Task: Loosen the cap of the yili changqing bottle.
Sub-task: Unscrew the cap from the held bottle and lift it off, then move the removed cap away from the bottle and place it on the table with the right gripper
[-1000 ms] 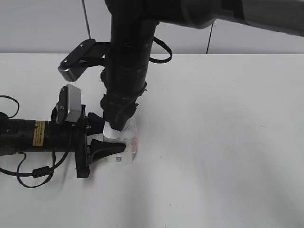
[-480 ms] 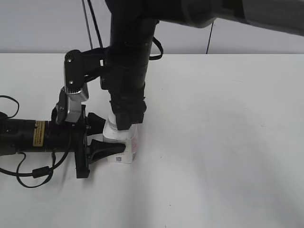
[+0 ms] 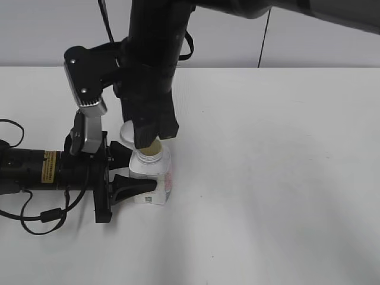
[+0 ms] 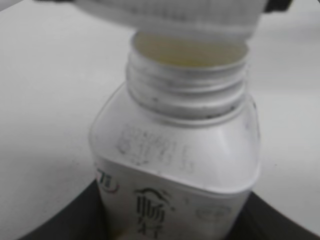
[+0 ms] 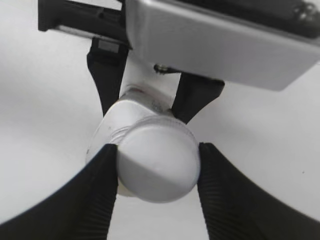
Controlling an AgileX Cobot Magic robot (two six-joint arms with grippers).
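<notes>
Because the cap is already off the threads and hangs just above and a little to the left of the open neck, the loosening looks finished, and the danger now is mostly spilling. The yili changqing bottle stands upright on the white table with pale liquid showing close to the rim. I think that if the left gripper presses harder on the soft squarish body, the liquid may come over the neck. If it lets go too early, a touch from the other arm may tip the bottle. The cap could also slip, since it is held only by its smooth side wall.

The right gripper is narrowed on the cap, one ribbed black finger on each side, with the flat top facing its wrist camera. Its arm comes down steeply from above the bottle, almost vertical, with the wrist camera sticking out to the left in the exterior view.

The left arm lies low and nearly level along the table from the left edge. Its jaws are closed around the lower body of the bottle, one before it and one behind it.
</notes>
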